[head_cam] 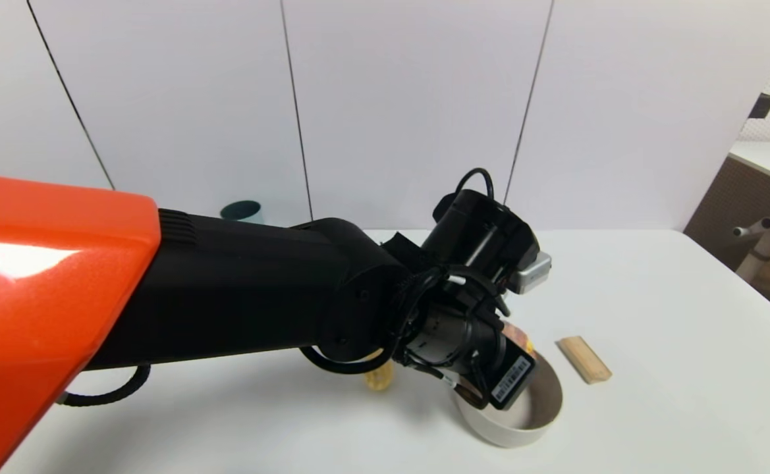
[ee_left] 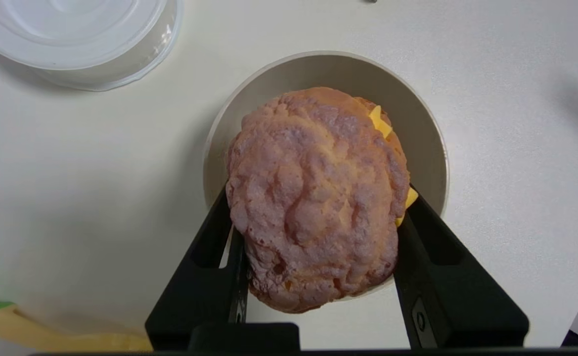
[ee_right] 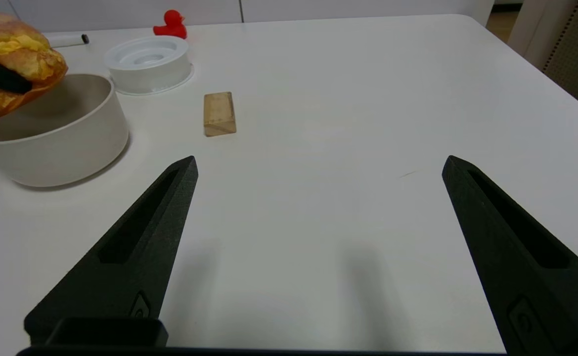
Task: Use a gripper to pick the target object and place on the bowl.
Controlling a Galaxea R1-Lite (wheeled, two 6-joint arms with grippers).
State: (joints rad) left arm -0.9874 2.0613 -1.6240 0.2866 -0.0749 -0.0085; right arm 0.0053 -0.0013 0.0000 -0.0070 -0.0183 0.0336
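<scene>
Left wrist view shows your left claw (ee_left: 313,217) opening around the cream-puff bun (ee_left: 313,198), its long axis running along the fingers, hanging directly above the bowl (ee_left: 432,143). You need only finish releasing it. Your right claw (ee_right: 318,168) waits spread wide over the bare desk (ee_right: 343,99), well apart, short of the wooden block (ee_right: 219,112).

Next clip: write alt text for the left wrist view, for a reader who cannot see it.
The left gripper, its black fingers opening around a golden-brown cream-puff bun with yellow filling, holds it over a beige-grey bowl on a white table. A white ringed dish and a green-handled yellow spoon sit at the frame's edges.
</scene>
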